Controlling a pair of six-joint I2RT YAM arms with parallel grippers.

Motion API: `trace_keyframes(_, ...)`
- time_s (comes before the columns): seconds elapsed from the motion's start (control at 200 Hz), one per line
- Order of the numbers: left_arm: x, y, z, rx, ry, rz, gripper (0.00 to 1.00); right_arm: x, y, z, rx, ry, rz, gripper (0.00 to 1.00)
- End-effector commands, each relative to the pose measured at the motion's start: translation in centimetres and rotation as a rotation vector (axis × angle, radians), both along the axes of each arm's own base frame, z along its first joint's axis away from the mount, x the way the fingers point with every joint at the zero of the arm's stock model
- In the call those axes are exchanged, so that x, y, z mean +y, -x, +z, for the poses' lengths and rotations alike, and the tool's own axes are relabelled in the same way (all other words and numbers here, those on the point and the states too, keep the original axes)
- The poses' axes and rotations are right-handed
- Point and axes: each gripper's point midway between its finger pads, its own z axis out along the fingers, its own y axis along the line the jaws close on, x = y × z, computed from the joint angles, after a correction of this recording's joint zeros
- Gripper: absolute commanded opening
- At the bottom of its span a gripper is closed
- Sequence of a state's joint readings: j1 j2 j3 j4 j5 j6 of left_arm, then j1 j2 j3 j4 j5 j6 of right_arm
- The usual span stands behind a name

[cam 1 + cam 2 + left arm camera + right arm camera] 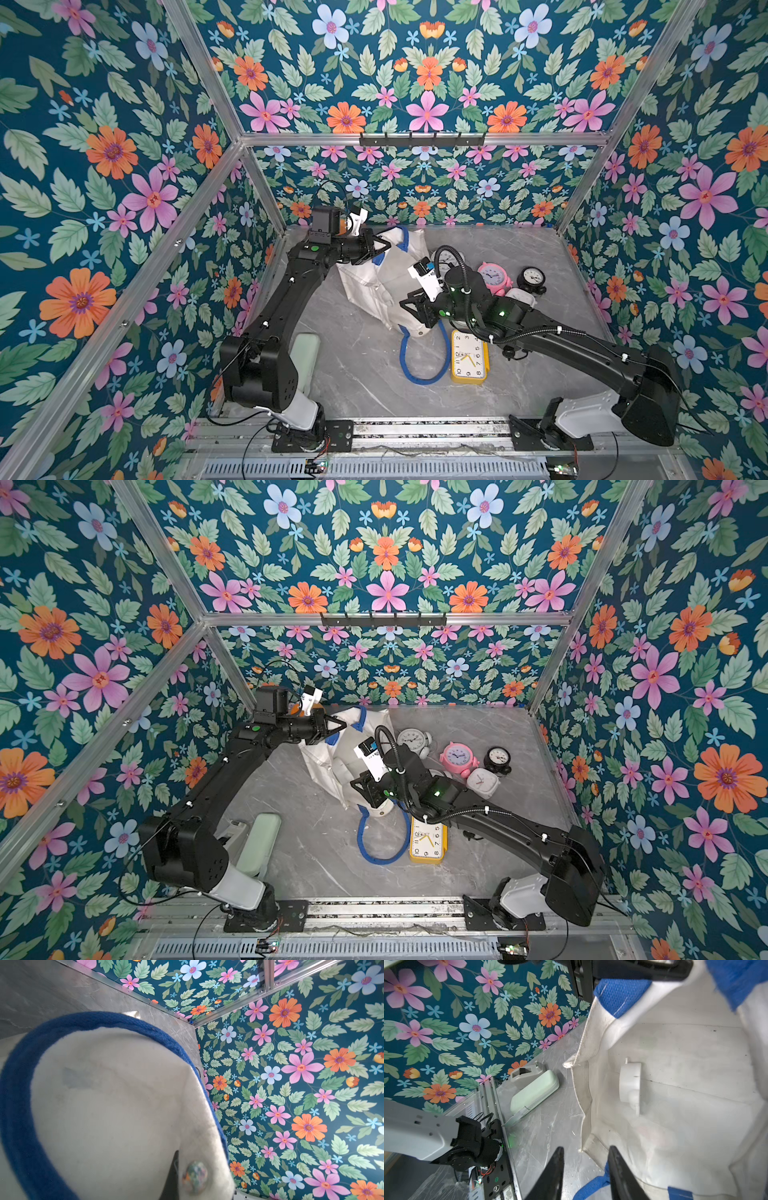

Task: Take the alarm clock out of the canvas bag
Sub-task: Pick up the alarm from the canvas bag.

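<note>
Inside the bag (pixel 593 1028), the right wrist view is showing the clock (pixel 630 1086) best: a white round body lying on the lower wall, well in from the mouth. Both top views are hiding most of it. There the bag (pixel 372 286) is lying on the tabletop (pixel 353 386), with the left pincer (pixel 384 245) clamping its far rim beside a blue patch and holding that edge up.

The left wrist view is giving close cloth, a blue handle (pixel 18 1105) and one dark finger (pixel 174 1169) pressed against the fabric.

The right pincer (pixel 584 1174) is hanging at the mouth with its jaws apart and gripping nothing. One finger is standing over bare tabletop, the other over the bag's lower wall. Whether either is touching cloth I cannot tell.

Only the top views are showing the clocks outside the bag: a yellow one (pixel 469 357) beside the loose handle loop (pixel 419 365), and pink (pixel 492 277) and black (pixel 532 280) ones farther back. A mint case (pixel 534 1092) is lying near the left arm's base.
</note>
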State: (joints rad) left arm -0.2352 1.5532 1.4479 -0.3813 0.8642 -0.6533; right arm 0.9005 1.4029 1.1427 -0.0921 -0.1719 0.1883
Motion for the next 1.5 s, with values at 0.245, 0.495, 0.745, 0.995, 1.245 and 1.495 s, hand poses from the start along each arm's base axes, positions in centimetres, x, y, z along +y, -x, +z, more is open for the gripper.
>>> trace_keyframes(0.245, -1.3, -0.2, 2.2, -0.02, 0.081, 0.0, 0.0, 2.9, -2.6, -4.4, -0.097, 0.054, 0.035, 0.28)
trace_keyframes(0.495, -1.6, 0.1, 2.2, -0.011, 0.085, -0.006, 0.0, 4.1, -4.2, -7.6, -0.085, 0.097, 0.03, 0.25)
trace_keyframes(0.745, -1.8, 0.6, 2.2, -0.008, 0.086, -0.017, 0.0, 4.0, -6.1, -10.2, -0.062, 0.119, -0.02, 0.24)
trace_keyframes(0.995, -1.8, 0.8, 2.2, -0.008, 0.084, -0.018, 0.0, 3.8, -7.3, -12.8, -0.073, 0.157, -0.068, 0.26)
trace_keyframes(1.245, -2.0, 1.1, 2.0, -0.005, 0.074, -0.025, 0.0, 2.7, -8.6, -14.6, -0.079, 0.212, -0.138, 0.32)
trace_keyframes(1.495, -1.9, 1.2, 1.9, 0.001, 0.066, -0.031, 0.0, 2.0, -10.2, -15.8, -0.033, 0.163, -0.173, 0.38)
